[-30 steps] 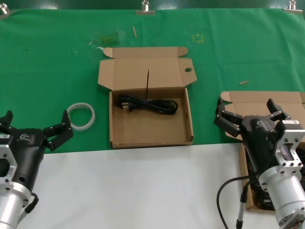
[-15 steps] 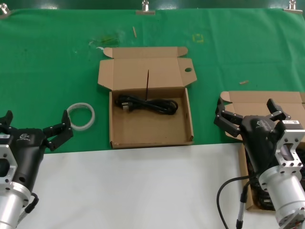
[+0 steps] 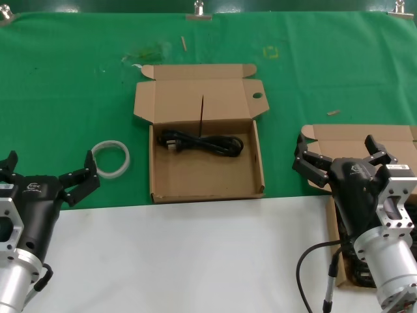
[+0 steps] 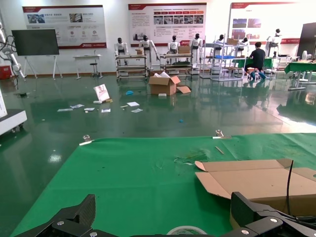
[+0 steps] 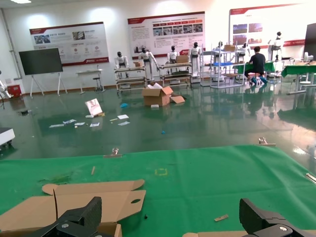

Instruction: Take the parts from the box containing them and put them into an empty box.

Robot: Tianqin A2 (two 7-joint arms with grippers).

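The right pincer [image 3: 344, 158] is hovering with its black fingers spread wide apart over the near right part of the green-clothed surface [image 3: 71, 78], just above the shallow brown cardboard mailer box [image 3: 397, 140] lying at the right edge, whose inside the arm is mostly hiding. The left pincer [image 3: 45, 176] is waiting at the near left, fingers likewise splayed, just beside a white tape ring [image 3: 111, 158]. Between the two arms, farther back, the second shallow brown cardboard box [image 3: 159, 189] with the round-holed flap is lying open, and one coiled black power cable [image 3: 203, 143] is resting along its rear wall, plug toward the robot's left. That cable is lying well apart from both pincers, touching neither.
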